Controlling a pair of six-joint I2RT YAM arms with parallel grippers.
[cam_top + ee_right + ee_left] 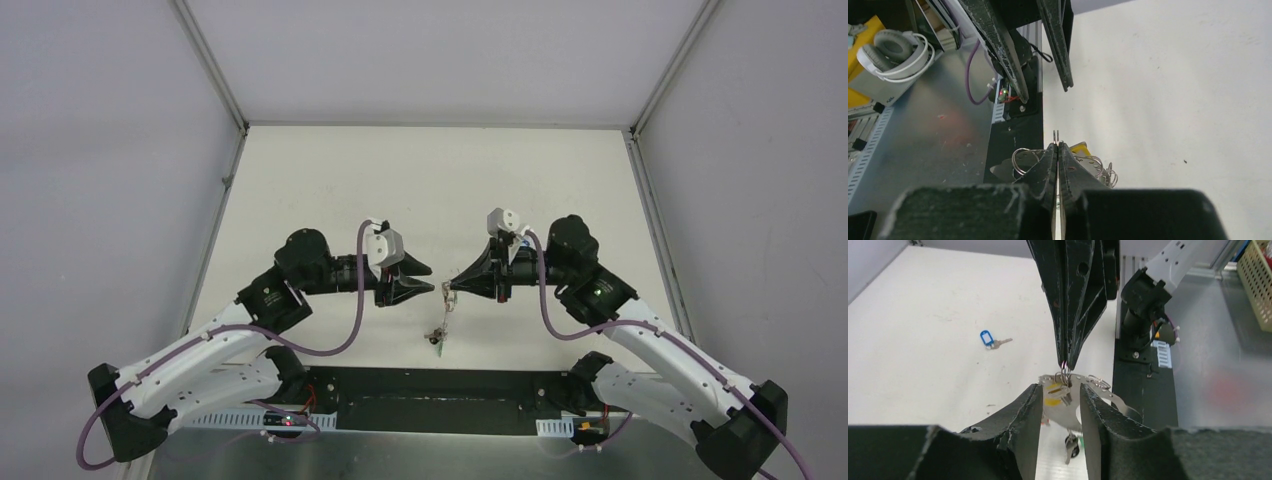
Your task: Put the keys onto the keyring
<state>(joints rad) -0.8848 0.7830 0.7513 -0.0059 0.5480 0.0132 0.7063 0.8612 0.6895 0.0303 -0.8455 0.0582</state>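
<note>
The left arm (200,360), white shells over black joints with a purple cable looping along it, reaches in towards the middle of the matt white table (330,180). The left gripper (431,279) stands open and holds nothing: its two black, rough-grained, wedge-shaped fingers (1023,415) are parted with a clear gap. In the left wrist view the hanging bunch shows through that gap; I cannot tell whether either finger touches it.

Further off on the table in that view, a lone blue-tagged key (988,339) lies flat, well apart from the bunch.

In the middle, the keyring (1064,374) is a thin silvery wire (doubled where it is pinched), raised off the table. Below it hang the keys (439,338), small and silvery, with rounded yellow plastic tags (1053,395) and a darker tag lower down. A flat, curved strip of dull metal (1118,401) and smaller wire rings (1099,383) sit among them. Whether the pinched wire is the big loop itself or one of the small rings is hard to tell.

The right gripper (450,287) is closed, its tapered black tips pressed together on that wire, so the whole bunch dangles from it between the two grippers. The right arm (660,360) mirrors the left one.
</note>
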